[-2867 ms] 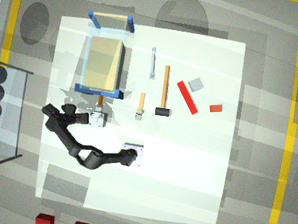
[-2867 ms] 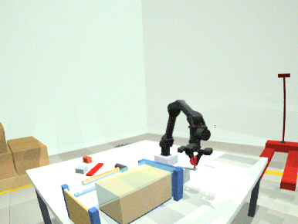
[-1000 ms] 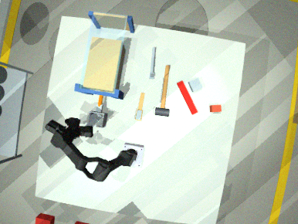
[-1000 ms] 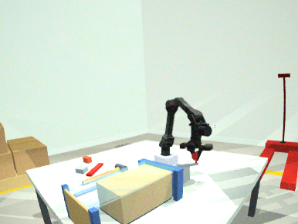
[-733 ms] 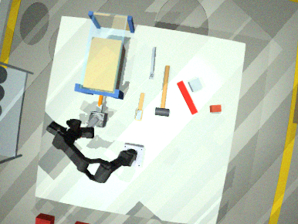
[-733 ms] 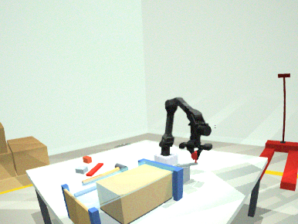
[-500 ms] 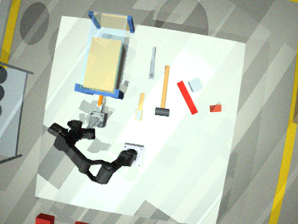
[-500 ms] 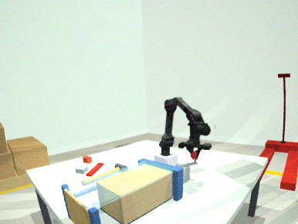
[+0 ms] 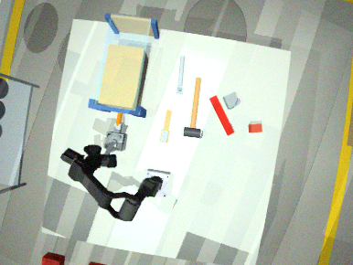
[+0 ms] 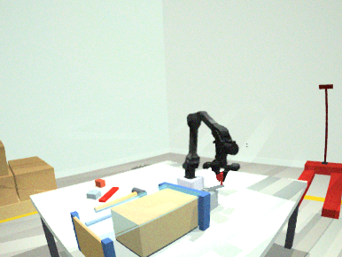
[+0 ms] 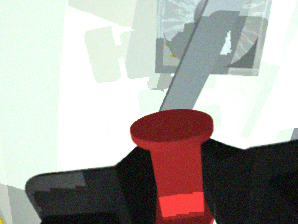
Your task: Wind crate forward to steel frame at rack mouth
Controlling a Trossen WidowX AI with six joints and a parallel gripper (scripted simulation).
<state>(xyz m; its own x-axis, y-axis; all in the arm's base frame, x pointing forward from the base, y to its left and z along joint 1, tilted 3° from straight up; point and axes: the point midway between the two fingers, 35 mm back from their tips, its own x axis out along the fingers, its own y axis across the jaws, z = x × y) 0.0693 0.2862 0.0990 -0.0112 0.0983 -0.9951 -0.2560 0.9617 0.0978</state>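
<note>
The tan crate [image 9: 121, 75] [image 10: 155, 214] sits flat inside the clear-panelled cubby. Its front is close behind the blue steel frame [image 9: 140, 111] [image 10: 204, 210]; I cannot tell whether they touch. An orange strap [image 9: 119, 119] runs from the frame's mouth to the grey winch [image 9: 120, 140] [image 10: 213, 200] [image 11: 248, 64]. The winch handle's grey bar [image 11: 187, 82] reaches from over the winch to its upright red grip [image 11: 177, 167] [image 10: 220, 177]. My gripper [image 9: 102, 154] [image 10: 220, 175] [image 11: 168, 136] is shut on that red grip, just beyond the winch's near-left side in the top view. The square key is hidden.
A black-headed mallet [image 9: 193, 132], a wooden-handled tool [image 9: 165, 135], a grey bar-like tool [image 9: 181, 75], a red bar [image 9: 222, 115], a grey block [image 9: 231, 100] and a red block [image 9: 255, 127] lie right of the cubby. The arm's base plate [image 9: 166, 189] is right of the gripper.
</note>
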